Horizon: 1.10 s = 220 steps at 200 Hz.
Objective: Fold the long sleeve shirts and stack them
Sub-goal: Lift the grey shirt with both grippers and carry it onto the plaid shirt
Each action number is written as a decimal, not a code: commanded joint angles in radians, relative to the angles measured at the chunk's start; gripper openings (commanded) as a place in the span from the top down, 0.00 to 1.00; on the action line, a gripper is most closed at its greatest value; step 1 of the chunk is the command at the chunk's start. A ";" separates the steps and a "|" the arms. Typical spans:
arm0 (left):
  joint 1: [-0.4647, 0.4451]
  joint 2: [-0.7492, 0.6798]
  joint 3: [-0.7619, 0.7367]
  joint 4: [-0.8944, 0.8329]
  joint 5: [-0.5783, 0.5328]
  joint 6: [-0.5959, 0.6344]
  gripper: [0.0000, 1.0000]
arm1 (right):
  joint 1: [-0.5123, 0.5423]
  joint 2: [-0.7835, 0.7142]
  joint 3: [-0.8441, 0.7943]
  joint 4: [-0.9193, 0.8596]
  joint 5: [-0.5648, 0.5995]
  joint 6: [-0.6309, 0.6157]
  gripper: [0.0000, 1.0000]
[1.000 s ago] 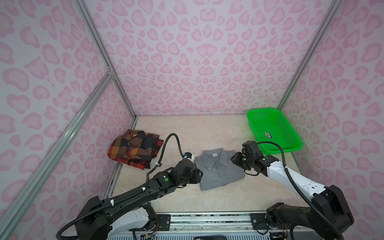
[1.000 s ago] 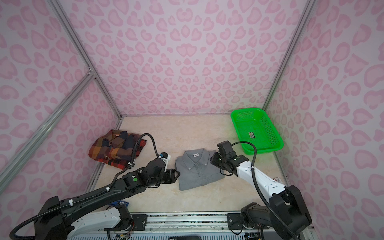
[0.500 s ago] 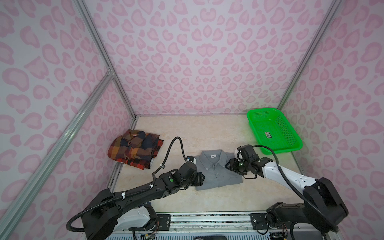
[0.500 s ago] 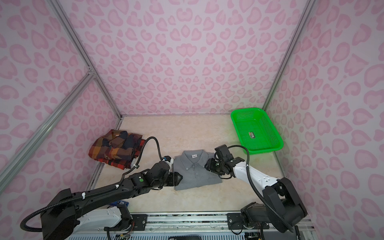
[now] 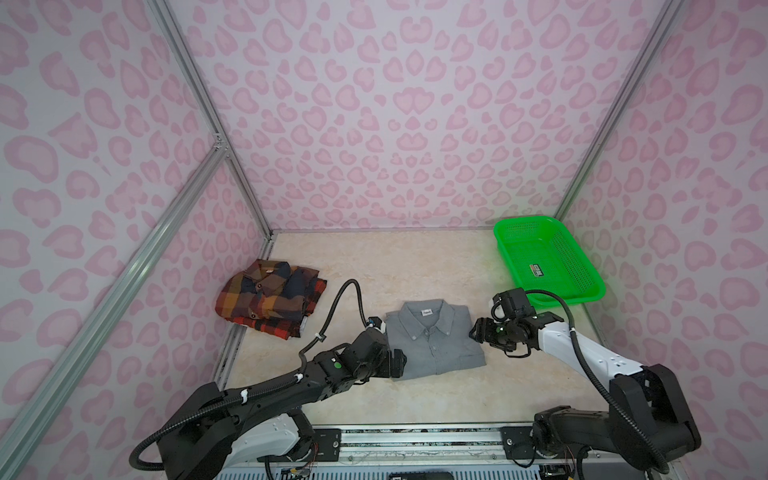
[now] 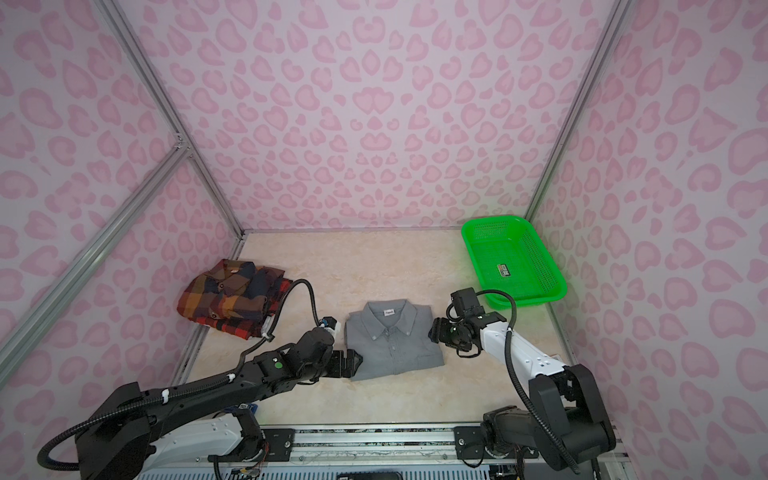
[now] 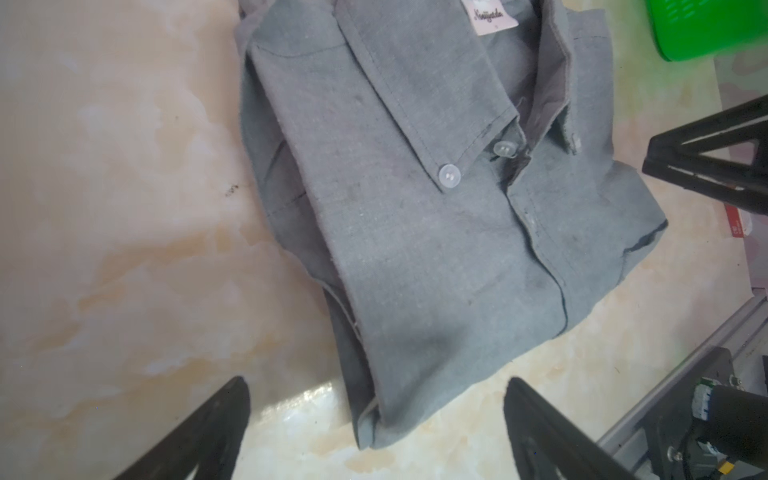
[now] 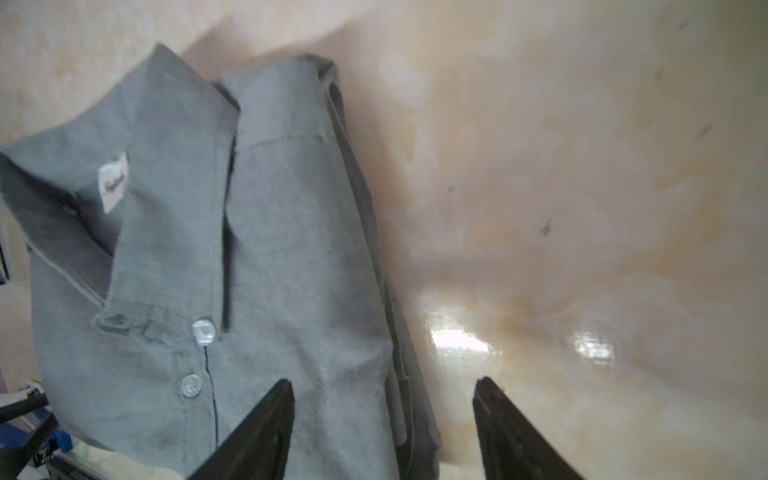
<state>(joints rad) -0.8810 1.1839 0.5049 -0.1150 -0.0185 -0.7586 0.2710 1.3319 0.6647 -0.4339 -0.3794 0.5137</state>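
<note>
A gray shirt lies folded and collar-up in the middle of the table. My left gripper is at its front left corner. In the left wrist view the gripper is open, with the corner of the gray shirt lying loose between the fingers. My right gripper sits at the shirt's right edge. In the right wrist view it is open astride the edge of the gray shirt. A folded plaid shirt lies apart at the left.
A green mesh basket stands at the back right, just behind my right arm. Pink patterned walls close in the table on three sides. A metal rail runs along the front edge.
Both grippers have opened wider and let go of the gray shirt, which now lies flat. The left gripper slid toward the shirt's front corner; the right one drew slightly off its edge.
</note>
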 commanded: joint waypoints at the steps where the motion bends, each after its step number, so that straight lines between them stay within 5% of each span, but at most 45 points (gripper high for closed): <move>1: 0.002 0.058 0.003 0.118 0.043 0.027 0.01 | 0.024 0.032 -0.025 0.117 -0.070 -0.010 0.30; 27: 0.012 0.139 0.007 0.168 0.056 0.025 0.05 | 0.081 0.100 -0.049 0.192 -0.063 0.012 0.31; 59: 0.021 0.219 0.014 0.216 0.063 0.012 0.16 | 0.122 0.169 -0.085 0.274 -0.074 0.052 0.46; 74: 0.025 0.260 0.017 0.256 0.084 0.005 0.30 | 0.147 0.200 -0.096 0.306 -0.081 0.062 0.52; 118: 0.044 0.253 0.048 0.234 0.073 0.008 0.95 | 0.282 0.237 -0.069 0.369 -0.092 0.109 0.82; 135: 0.079 0.190 0.052 0.183 0.061 0.027 0.96 | 0.328 0.232 -0.036 0.383 -0.090 0.142 1.00; 181: 0.237 -0.056 0.148 -0.056 0.058 0.107 0.96 | 0.472 0.222 0.221 0.333 -0.052 0.166 1.00; 220: 0.458 -0.174 0.317 -0.336 0.058 0.228 0.96 | 0.549 0.384 0.560 0.299 -0.080 0.170 1.00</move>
<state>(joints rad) -0.5289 1.0496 0.7448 -0.2470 0.0467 -0.6285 0.7750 1.6272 1.0622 -0.1097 -0.4366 0.6811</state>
